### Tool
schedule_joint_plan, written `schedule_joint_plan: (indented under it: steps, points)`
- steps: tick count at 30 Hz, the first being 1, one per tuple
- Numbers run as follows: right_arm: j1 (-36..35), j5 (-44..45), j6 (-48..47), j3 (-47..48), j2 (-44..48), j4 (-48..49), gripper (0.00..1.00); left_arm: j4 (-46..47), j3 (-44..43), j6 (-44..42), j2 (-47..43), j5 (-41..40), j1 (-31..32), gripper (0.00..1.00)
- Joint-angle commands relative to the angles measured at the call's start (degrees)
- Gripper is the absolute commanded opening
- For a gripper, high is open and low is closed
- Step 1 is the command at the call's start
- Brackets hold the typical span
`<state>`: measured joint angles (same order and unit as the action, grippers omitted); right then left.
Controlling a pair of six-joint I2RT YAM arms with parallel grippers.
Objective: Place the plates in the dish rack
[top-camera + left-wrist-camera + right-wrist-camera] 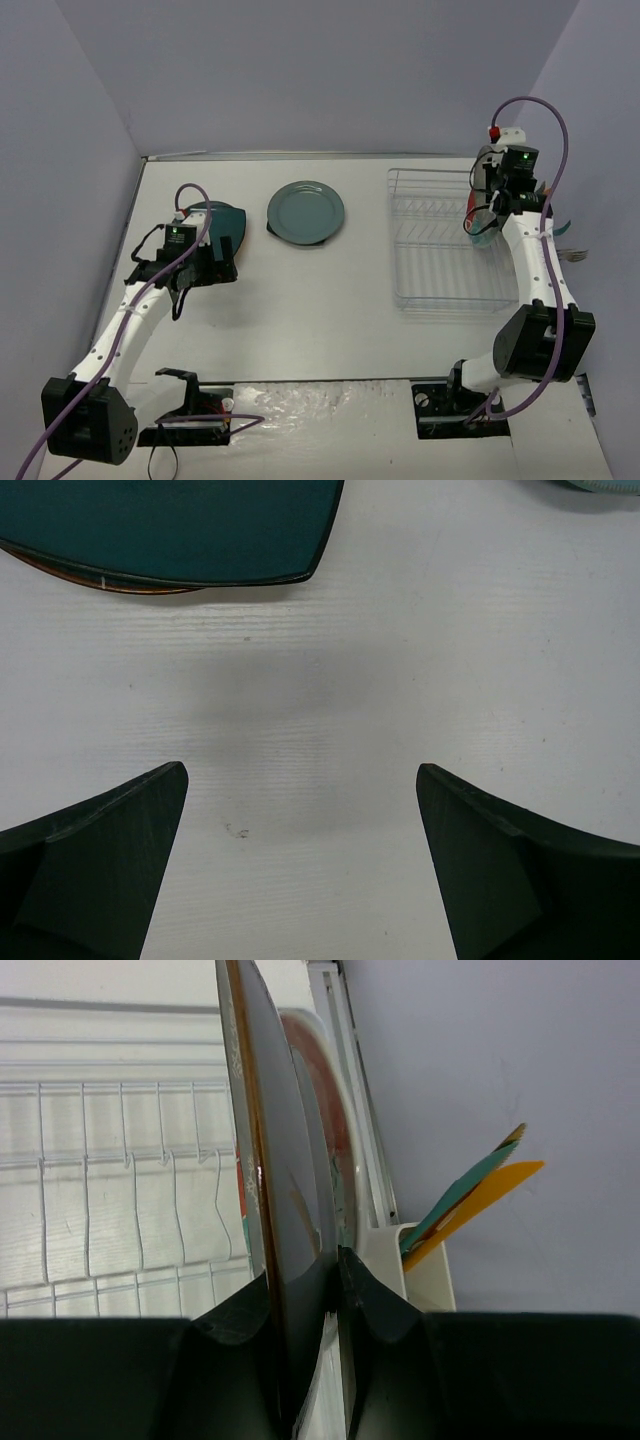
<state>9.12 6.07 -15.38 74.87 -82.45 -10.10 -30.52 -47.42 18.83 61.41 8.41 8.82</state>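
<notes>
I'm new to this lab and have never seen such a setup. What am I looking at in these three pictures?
Two robot arms are bolted at a white table's near edge. The overhead picture shows both; the others come from wrist cameras. The left gripper is open above bare table, beside a dark teal squarish plate lying on another plate. A grey-green round plate lies further back. The right gripper is shut on a glossy dark plate held on edge over the white wire dish rack, a red-rimmed plate behind it. Coloured utensils stand in the side holder.
</notes>
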Motion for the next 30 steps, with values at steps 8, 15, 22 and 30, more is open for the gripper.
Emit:
schedule_joint_plan:
  steps: [8,15,22,30]
  points:
    - [1.34,-5.13,3.66,-2.59,-4.41,14.08,0.0,2.11,-2.42,-0.69,0.38,-1.29,-0.38,0.97]
    - [1.87,-7.75,6.84,-4.0,-6.59,15.33,0.0,2.03,-2.53,-0.71,0.34,-2.34,-0.39,0.97]
    - [2.22,-8.31,8.7,-4.62,-7.26,15.8,0.03,1.62,-3.02,-0.46,1.06,-2.05,-1.36,0.97]
    - [2.23,-8.81,10.56,-5.93,-3.62,15.66,0.25,1.99,-2.66,0.24,0.89,-1.07,-1.54,0.97]
